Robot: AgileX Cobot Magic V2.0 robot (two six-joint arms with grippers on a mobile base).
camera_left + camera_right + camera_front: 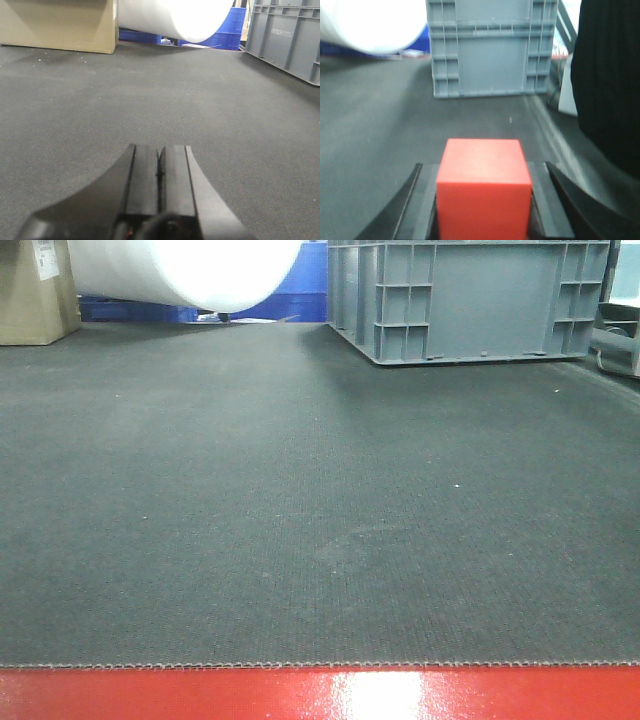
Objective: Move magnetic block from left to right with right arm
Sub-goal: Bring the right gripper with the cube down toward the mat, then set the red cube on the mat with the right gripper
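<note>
The magnetic block (483, 185), a plain matte red cube, fills the lower middle of the right wrist view. My right gripper (483, 170) is shut on it, one black finger pressed against each side face. Whether the cube rests on the dark mat (380, 140) or hangs above it cannot be told. My left gripper (160, 150) is well above the mat, its two pads closed together with nothing between them. Neither the grippers nor the block appear in the exterior front-facing view.
A grey plastic crate (470, 300) stands at the back right, straight ahead of the right gripper as crate (490, 50). A white roll (190, 270) and a cardboard box (35, 290) are at the back left. The glossy red table edge (320, 695) runs along the front. A black mass (610, 75) stands at the right.
</note>
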